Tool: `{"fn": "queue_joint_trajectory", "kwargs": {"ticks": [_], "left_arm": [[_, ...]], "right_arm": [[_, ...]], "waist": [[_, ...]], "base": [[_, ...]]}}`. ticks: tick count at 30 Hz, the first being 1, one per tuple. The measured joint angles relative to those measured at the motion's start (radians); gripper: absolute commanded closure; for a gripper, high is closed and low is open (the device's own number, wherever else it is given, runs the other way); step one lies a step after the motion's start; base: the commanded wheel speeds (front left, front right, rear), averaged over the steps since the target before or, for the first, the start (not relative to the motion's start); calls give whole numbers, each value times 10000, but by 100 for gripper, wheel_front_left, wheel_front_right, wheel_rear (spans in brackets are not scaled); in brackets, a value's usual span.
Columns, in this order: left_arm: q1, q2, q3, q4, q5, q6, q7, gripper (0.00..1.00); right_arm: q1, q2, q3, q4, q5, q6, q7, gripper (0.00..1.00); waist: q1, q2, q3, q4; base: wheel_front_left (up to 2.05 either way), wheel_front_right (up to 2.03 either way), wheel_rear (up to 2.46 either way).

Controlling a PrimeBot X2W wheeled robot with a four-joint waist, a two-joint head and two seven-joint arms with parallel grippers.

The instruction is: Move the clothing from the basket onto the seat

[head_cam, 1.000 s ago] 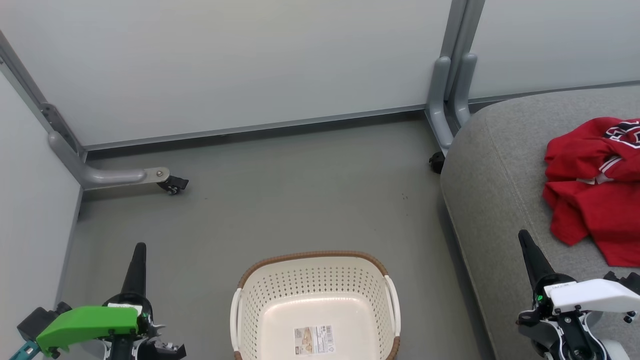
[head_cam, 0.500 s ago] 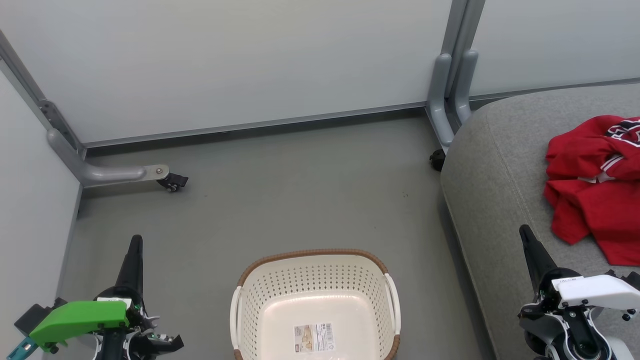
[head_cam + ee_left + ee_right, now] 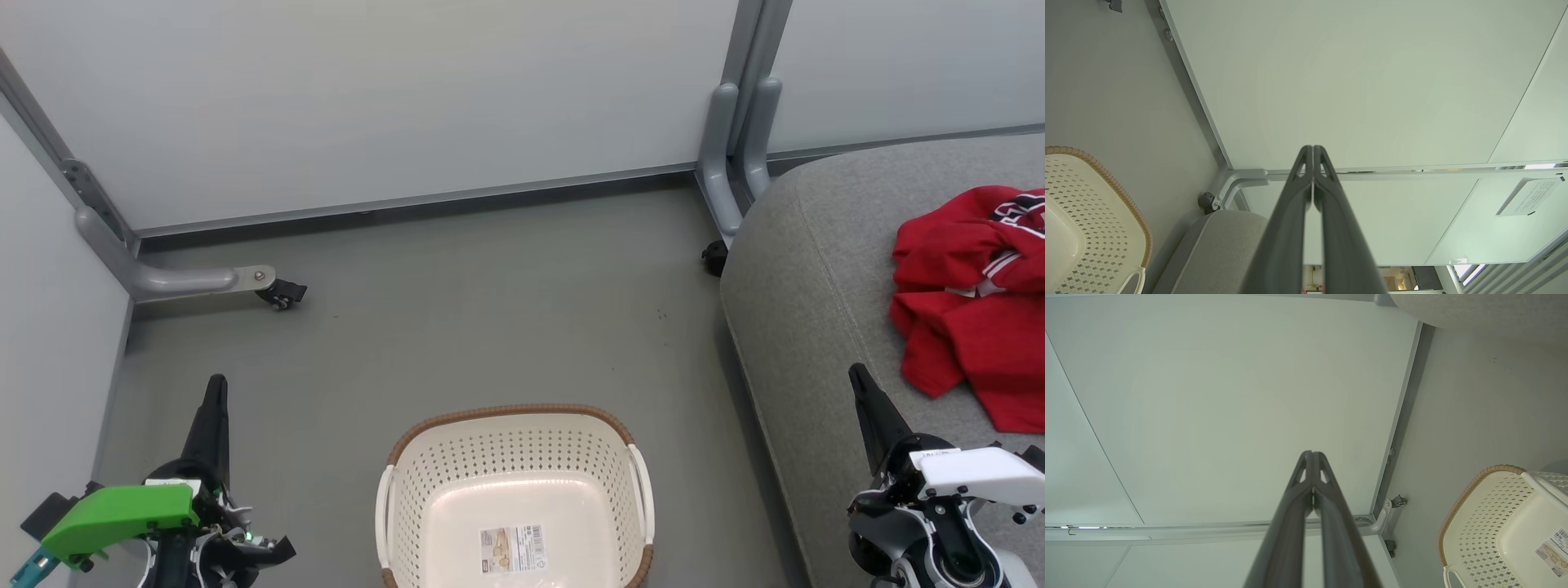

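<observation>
Little has changed since the earlier frame: the whole head view has slid slightly, which reads as the camera tipping. Beyond that, only the left fingers [image 3: 215,392] have edged a touch toward 9 o'clock. They sit at 8 o'clock over the floor [image 3: 490,286]. The right fingers [image 3: 859,384] sit at 4 o'clock, over the near edge of the seat [image 3: 808,286]. Each wrist view shows its pair pressed together tip to tip, with nothing between them.

The clothing [image 3: 971,327] lies at 3 o'clock as a loose red heap on the seat, well apart from the basket [image 3: 506,411] at 6 o'clock. The basket holds nothing but a label [image 3: 512,553] on its bottom. Judged from that, the move looks done.

The garment looks light, soft and limp. It has no stiffness to push against, so it will likely sag and trail from whatever point is lifted. The knit should not be slippery, and nothing about it seems fragile. If it needs taking up again, the best hold looks like the raised ridge of folds beside the white striped trim, toward the heap's 1 o'clock. There the cloth stands proud of the cushion, and closed tips could open and straddle it. The flap at the heap's 6 o'clock lies flat and would probably be pinched together with the upholstery. The right fingers are the nearer pair.
</observation>
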Motion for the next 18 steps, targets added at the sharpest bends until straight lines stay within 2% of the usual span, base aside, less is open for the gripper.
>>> {"fn": "queue_joint_trajectory", "kwargs": {"ticks": [18], "left_arm": [[-3, -35, 52, 2, 10, 0, 31, 100]], "right_arm": [[-3, 33, -44, 4, -4, 0, 31, 100]], "waist": [[0, 0, 0, 0]], "base": [[0, 0, 0]]}}
